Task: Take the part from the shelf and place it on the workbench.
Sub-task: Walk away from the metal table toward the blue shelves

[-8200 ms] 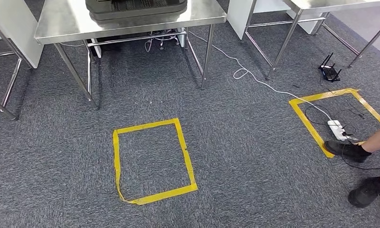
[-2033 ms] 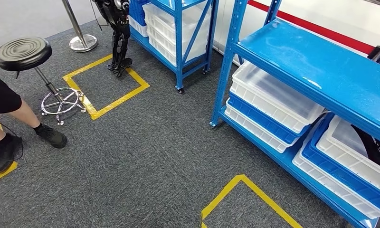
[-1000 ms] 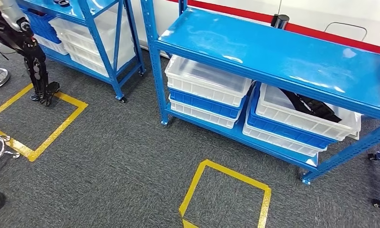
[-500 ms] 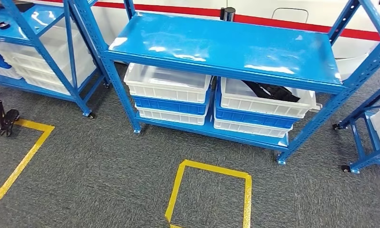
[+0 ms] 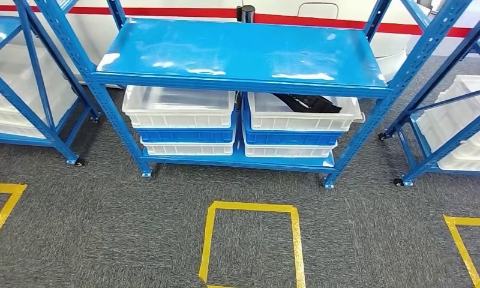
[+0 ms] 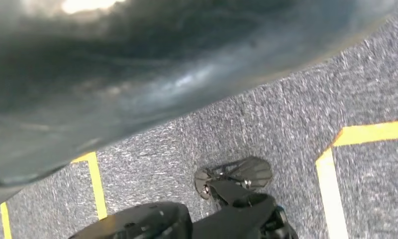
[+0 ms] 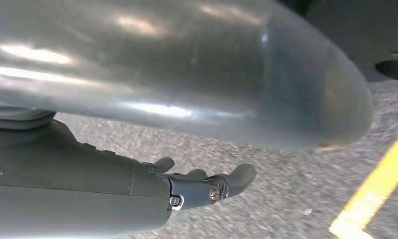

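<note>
A black part lies in the upper right white bin on the lower level of the blue shelf, straight ahead in the head view. The shelf's top board is bare and glossy. My right hand hangs over the grey carpet with its fingers slightly curled and apart, holding nothing. A blurred grey surface, close to the lens, is part of my body; my left hand's fingers cannot be made out.
A yellow tape square marks the carpet in front of the shelf. More blue shelves with white bins stand at the left and right. A second white bin sits beside the part's bin. A black cylinder stands behind the shelf.
The whole view has swung round: from the steel workbench, past a person, a stool and other shelves, to this shelf, now centred in front. That is camera motion, not the things moving.
</note>
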`<state>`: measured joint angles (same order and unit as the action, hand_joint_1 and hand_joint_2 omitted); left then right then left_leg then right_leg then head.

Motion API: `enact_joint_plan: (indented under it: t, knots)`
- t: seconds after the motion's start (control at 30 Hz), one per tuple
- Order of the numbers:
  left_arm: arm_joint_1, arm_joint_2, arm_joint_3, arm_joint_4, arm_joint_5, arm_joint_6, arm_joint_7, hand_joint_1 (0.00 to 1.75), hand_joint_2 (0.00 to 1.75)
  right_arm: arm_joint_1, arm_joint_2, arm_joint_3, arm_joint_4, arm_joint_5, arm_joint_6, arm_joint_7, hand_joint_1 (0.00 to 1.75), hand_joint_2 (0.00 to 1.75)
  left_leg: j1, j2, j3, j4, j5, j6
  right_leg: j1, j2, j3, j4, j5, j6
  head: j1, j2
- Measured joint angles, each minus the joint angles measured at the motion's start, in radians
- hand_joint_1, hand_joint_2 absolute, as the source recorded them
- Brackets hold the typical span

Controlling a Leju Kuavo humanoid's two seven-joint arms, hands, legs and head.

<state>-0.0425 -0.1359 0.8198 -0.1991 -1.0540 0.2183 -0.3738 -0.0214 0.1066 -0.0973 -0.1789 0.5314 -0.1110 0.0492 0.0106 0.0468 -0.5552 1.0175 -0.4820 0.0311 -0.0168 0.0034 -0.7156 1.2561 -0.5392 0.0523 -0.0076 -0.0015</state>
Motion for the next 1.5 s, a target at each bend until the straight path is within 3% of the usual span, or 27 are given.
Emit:
enact_joint_plan:
  t: [0.07, 0.13, 0.17, 0.23, 0.3, 0.37, 0.43, 0.47, 0.5, 0.53, 0.6, 0.67, 0.73, 0.77, 0.87, 0.9, 1.23, 1.5]
  knots:
    - [0.0, -0.001, 0.0, 0.0, 0.0, -0.001, 0.0, 0.0, 0.0, 0.0, -0.001, 0.0, 0.0, 0.0, 0.0, 0.0, 0.0, 0.0, -0.002, 0.021, 0.004, 0.0, -0.005, -0.006, 0.0, -0.04, 0.082, -0.148, 0.05, 0.012, 0.002, 0.0]
    - [0.0, -0.001, 0.0, 0.0, 0.0, -0.003, 0.0, 0.0, 0.0, -0.004, -0.002, 0.0, 0.0, 0.0, 0.0, 0.0, 0.0, 0.0, -0.007, 0.039, 0.011, 0.001, -0.011, -0.017, 0.004, -0.072, 0.133, -0.236, 0.079, 0.006, 0.001, 0.0]
    - [0.0, -0.001, 0.0, 0.0, 0.0, -0.003, 0.0, 0.0, 0.0, -0.005, -0.001, 0.0, 0.0, 0.0, 0.0, 0.0, 0.0, 0.0, -0.009, 0.048, 0.015, 0.001, -0.014, -0.022, 0.007, -0.073, 0.137, -0.244, 0.082, 0.0, 0.0, 0.0]
    - [-0.003, 0.0, 0.0, 0.0, 0.0, -0.003, 0.0, 0.0, 0.0, -0.004, -0.002, 0.0, 0.0, 0.0, 0.0, 0.0, 0.0, 0.0, -0.005, 0.062, 0.023, 0.0, -0.019, -0.034, 0.005, -0.049, 0.138, -0.247, 0.086, -0.013, -0.001, 0.0]
    - [-0.005, -0.001, 0.0, -0.001, 0.0, -0.002, -0.001, 0.0, 0.0, -0.002, -0.002, 0.0, 0.0, 0.0, 0.0, 0.0, 0.0, 0.0, 0.0, 0.031, 0.013, 0.035, -0.048, -0.044, -0.005, -0.026, 0.144, -0.253, 0.09, -0.025, -0.006, 0.0]
    - [-0.004, 0.0, 0.0, -0.001, 0.0, 0.0, -0.001, 0.0, 0.0, -0.003, -0.001, 0.0, 0.0, 0.0, 0.0, 0.0, 0.0, 0.0, 0.004, -0.024, -0.037, 0.153, -0.113, -0.05, -0.009, -0.005, 0.15, -0.255, 0.091, -0.034, -0.012, 0.0]
    - [-0.002, 0.0, 0.001, -0.001, 0.0, 0.001, -0.001, 0.0, 0.0, -0.003, 0.0, 0.0, 0.0, 0.001, 0.0, 0.0, 0.0, 0.0, 0.004, -0.045, -0.099, 0.28, -0.159, -0.053, -0.008, 0.022, 0.151, -0.255, 0.091, -0.037, -0.013, 0.0]
    - [0.0, 0.0, 0.001, -0.001, 0.0, 0.002, 0.0, 0.0, 0.0, -0.003, 0.0, 0.0, 0.0, 0.001, 0.0, 0.0, 0.0, 0.0, 0.004, -0.048, -0.112, 0.298, -0.153, -0.053, -0.008, 0.038, 0.153, -0.254, 0.091, -0.037, -0.013, 0.0]
    - [0.0, 0.0, 0.002, 0.0, 0.0, 0.002, 0.001, 0.0, 0.0, -0.002, 0.0, 0.0, 0.0, 0.001, 0.0, 0.001, 0.0, 0.0, 0.005, -0.051, -0.106, 0.275, -0.126, -0.052, -0.008, 0.053, 0.155, -0.254, 0.091, -0.036, -0.013, 0.0]
    - [0.001, 0.0, 0.003, 0.0, 0.0, 0.003, 0.002, 0.0, 0.0, -0.002, 0.0, 0.0, 0.0, 0.001, 0.0, 0.001, 0.0, 0.0, 0.007, -0.059, -0.083, 0.218, -0.086, -0.052, -0.009, 0.068, 0.157, -0.253, 0.09, -0.036, -0.013, 0.0]
    - [0.001, 0.0, 0.006, 0.0, 0.0, 0.003, 0.003, 0.0, 0.0, -0.004, 0.0, 0.0, 0.0, 0.001, 0.0, 0.001, 0.0, 0.0, 0.015, -0.104, -0.027, 0.08, -0.023, -0.051, -0.008, 0.096, 0.157, -0.249, 0.088, -0.031, -0.014, 0.0]
    - [0.0, 0.0, 0.01, 0.0, 0.001, 0.003, 0.005, 0.0, 0.0, -0.004, 0.001, 0.0, 0.0, 0.004, 0.0, -0.002, 0.0, 0.0, 0.016, -0.136, -0.003, 0.015, -0.01, -0.048, -0.007, 0.116, 0.148, -0.249, 0.089, -0.019, -0.015, 0.0]
    - [-0.002, 0.0, 0.012, 0.0, 0.003, 0.003, 0.005, 0.0, 0.0, 0.0, 0.0, 0.0, 0.0, 0.012, -0.003, -0.008, 0.0, 0.0, 0.011, -0.125, 0.0, 0.008, -0.01, -0.036, -0.01, 0.129, 0.138, -0.252, 0.093, -0.005, -0.015, 0.0]
    - [-0.003, 0.0, 0.013, 0.0, 0.004, 0.003, 0.005, 0.0, 0.0, 0.003, 0.0, 0.0, 0.0, 0.017, -0.005, -0.012, 0.0, 0.0, 0.01, -0.118, 0.004, 0.005, -0.008, -0.028, -0.01, 0.117, 0.132, -0.247, 0.091, -0.001, -0.014, 0.0]
    - [0.0, 0.0, 0.015, 0.0, 0.005, 0.003, 0.005, 0.0, 0.0, 0.004, 0.0, 0.0, 0.0, 0.024, -0.01, -0.019, 0.0, 0.0, -0.002, -0.106, 0.002, 0.003, -0.006, -0.023, -0.007, 0.059, 0.134, -0.243, 0.096, -0.009, -0.005, 0.0]
    - [0.0, -0.001, 0.015, 0.0, 0.005, 0.003, 0.006, 0.0, 0.0, 0.003, 0.0, 0.0, 0.0, 0.026, -0.01, -0.02, 0.0, 0.0, -0.006, -0.103, -0.002, 0.004, -0.007, -0.024, -0.007, 0.054, 0.139, -0.251, 0.102, -0.011, -0.002, 0.0]
    - [-0.001, -0.001, 0.017, 0.0, 0.005, -0.003, 0.006, 0.0, 0.0, 0.003, 0.0, 0.0, 0.0, 0.028, -0.016, -0.026, 0.0, 0.0, -0.012, -0.093, -0.002, 0.006, -0.005, -0.017, -0.01, 0.054, 0.14, -0.265, 0.109, -0.002, -0.003, 0.0]
    - [-0.001, -0.001, 0.024, 0.0, 0.005, -0.003, 0.006, 0.0, 0.0, 0.003, 0.0, 0.0, 0.0, 0.028, -0.017, -0.027, 0.0, 0.0, -0.006, -0.091, -0.001, 0.006, -0.005, -0.017, -0.004, 0.054, 0.139, -0.265, 0.109, -0.001, -0.004, 0.0]
